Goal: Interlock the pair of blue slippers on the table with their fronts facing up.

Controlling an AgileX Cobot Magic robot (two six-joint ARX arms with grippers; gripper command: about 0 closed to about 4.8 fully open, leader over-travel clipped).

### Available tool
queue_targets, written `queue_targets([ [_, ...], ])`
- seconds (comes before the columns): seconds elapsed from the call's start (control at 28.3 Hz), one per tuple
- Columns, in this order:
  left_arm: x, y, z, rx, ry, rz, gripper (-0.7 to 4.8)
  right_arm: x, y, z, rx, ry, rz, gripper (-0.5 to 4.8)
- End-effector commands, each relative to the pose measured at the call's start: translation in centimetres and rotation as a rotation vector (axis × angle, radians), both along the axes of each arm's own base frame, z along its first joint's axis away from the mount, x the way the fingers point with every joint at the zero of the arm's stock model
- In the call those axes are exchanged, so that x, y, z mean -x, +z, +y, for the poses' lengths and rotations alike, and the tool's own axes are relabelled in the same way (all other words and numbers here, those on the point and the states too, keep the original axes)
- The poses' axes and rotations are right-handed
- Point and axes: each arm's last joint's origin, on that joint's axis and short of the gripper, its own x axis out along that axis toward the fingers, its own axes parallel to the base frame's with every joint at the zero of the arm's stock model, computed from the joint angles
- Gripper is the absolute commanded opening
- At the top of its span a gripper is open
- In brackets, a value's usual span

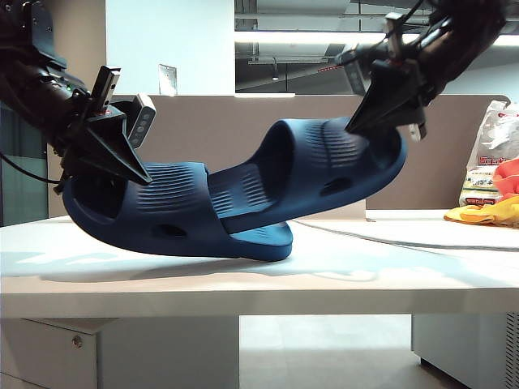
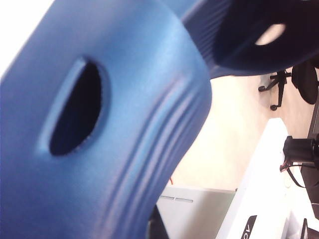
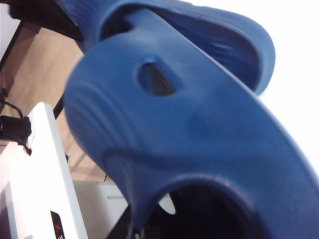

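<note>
Two slippers [image 1: 243,194] interlocked | white table [image 1: 389,267]; left tool [image 1: 122,154], right tool [image 1: 381,105] clamped

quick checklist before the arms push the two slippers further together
1. Left tool shut on left slipper: ok, clamped at its strap edge.
2. Right tool shut on right slipper: ok, gripping the strap top.
3. Right slipper threaded into the left one's strap: ok, its end passes under that strap.
4. Fronts facing up: not ok yet, both lie slanted, the right one raised clear of the table.
5. Left slipper supported: ok, its lower end rests on the table.
6. Fully seated interlock: cannot tell, wrist views are too close and blurred.
</note>
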Motion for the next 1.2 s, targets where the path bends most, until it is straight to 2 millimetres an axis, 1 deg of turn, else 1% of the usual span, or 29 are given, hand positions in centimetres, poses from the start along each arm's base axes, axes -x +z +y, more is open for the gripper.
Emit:
queue_targets([
  [0.04, -0.2, 0.8, -0.1, 0.014, -0.006, -0.020, -0.06, -0.5, -0.9, 1.0, -0.013, 0.026, 0.001, -0.05],
  [0.14, -0.3, 1.1, -0.1, 0.014, -0.004, -0.025, -0.06, -0.9, -1.9, 1.8, -0.016, 0.043, 0.010, -0.05],
  [0.35, -0.6, 0.3, -0.2, 0.006, -0.006, -0.006, -0.06, -1.9, -3.5, 4.2, -0.018, 0.076, -0.026, -0.05],
  [0.46, -0.5, 0.4, -0.3, 0.064, -0.028, -0.019, -0.06, -2.9, -4.0, 5.3, 0.001, 0.038, -0.080, -0.05],
  [0.64, -0.4, 0.6, -0.4, 0.128, -0.046, -0.022, -0.06, -3.7, -3.8, 5.5, -0.010, -0.009, -0.120, -0.05],
  [0.67, -0.4, 0.9, -0.4, 0.191, -0.057, -0.032, -0.06, -3.7, -3.8, 5.5, -0.010, -0.009, -0.122, -0.05],
  [0.78, -0.6, 1.8, -0.5, 0.271, -0.068, -0.059, -0.06, -3.8, -3.8, 5.5, 0.001, -0.014, -0.134, 0.04],
  [0.88, -1.0, 3.4, -0.5, 0.284, -0.074, -0.093, -0.06, -4.0, -3.9, 5.3, 0.060, -0.036, -0.161, 0.53],
  [0.92, -1.1, 3.8, -0.6, 0.293, -0.076, -0.101, -0.06, -4.1, -3.9, 5.4, 0.061, -0.038, -0.170, 0.63],
  [0.99, -1.2, 4.5, -0.6, 0.295, -0.079, -0.121, -0.06, -4.3, -3.8, 5.4, 0.050, -0.044, -0.187, 1.01],
  [1.02, -1.3, 4.6, -0.6, 0.296, -0.079, -0.124, -0.06, -4.4, -3.7, 5.5, 0.043, -0.059, -0.190, 1.41],
  [1.06, -1.3, 4.6, -0.6, 0.298, -0.080, -0.124, -0.06, -4.5, -3.7, 5.5, 0.039, -0.069, -0.192, 1.68],
  [1.1, -1.2, 4.6, -0.6, 0.298, -0.079, -0.121, -0.06, -4.7, -3.6, 5.5, 0.032, -0.080, -0.197, 2.14],
  [1.13, -1.2, 4.6, -0.6, 0.298, -0.080, -0.122, -0.06, -4.8, -3.5, 5.5, 0.029, -0.088, -0.198, 2.41],
  [1.17, -1.2, 4.6, -0.6, 0.298, -0.083, -0.128, -0.06, -4.8, -3.5, 5.6, 0.024, -0.093, -0.205, 2.85],
  [1.2, -1.2, 4.6, -0.6, 0.298, -0.083, -0.128, -0.06, -4.9, -3.4, 5.6, 0.023, -0.095, -0.207, 3.06],
])
